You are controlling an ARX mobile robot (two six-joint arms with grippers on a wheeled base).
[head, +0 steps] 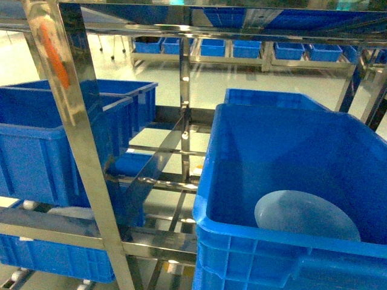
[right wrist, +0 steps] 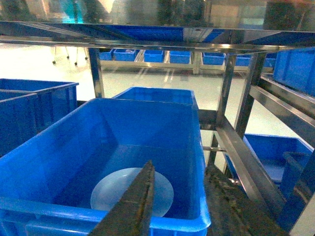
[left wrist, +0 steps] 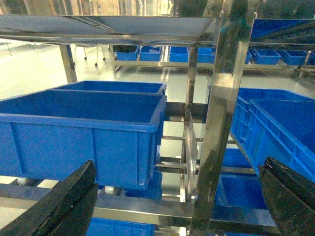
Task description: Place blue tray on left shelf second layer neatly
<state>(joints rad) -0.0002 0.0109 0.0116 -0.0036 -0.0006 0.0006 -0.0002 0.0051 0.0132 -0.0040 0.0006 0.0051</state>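
The left pincer (left wrist: 177, 201) shows in its own wrist view as two dark fingers (left wrist: 64, 206) at the bottom corners of the picture, set wide apart, with nothing between them. It faces the left shelf (left wrist: 219, 123), a shiny stainless-steel rack with square uprights. Behind the rack's front upright stands a deep blue crate (left wrist: 83, 132), and a second crate (left wrist: 118, 87) stands just behind it.

The right pincer (right wrist: 179, 206) shows in the right wrist view as two dark fingers at the bottom edge, with a clear gap between them; it holds nothing. It hangs above the near wall of a large blue crate (right wrist: 147, 128).

The blue tray (head: 305, 214) lies flat on the bottom of this large crate, near its front wall. It is pale blue and round, with a smooth rim. In the head view the crate takes the right half of the picture, and the tray is at its lower right part. No pincer touches the tray.

More blue crates (head: 230, 47) stand in a row on a far rack across the pale floor (head: 242, 81).
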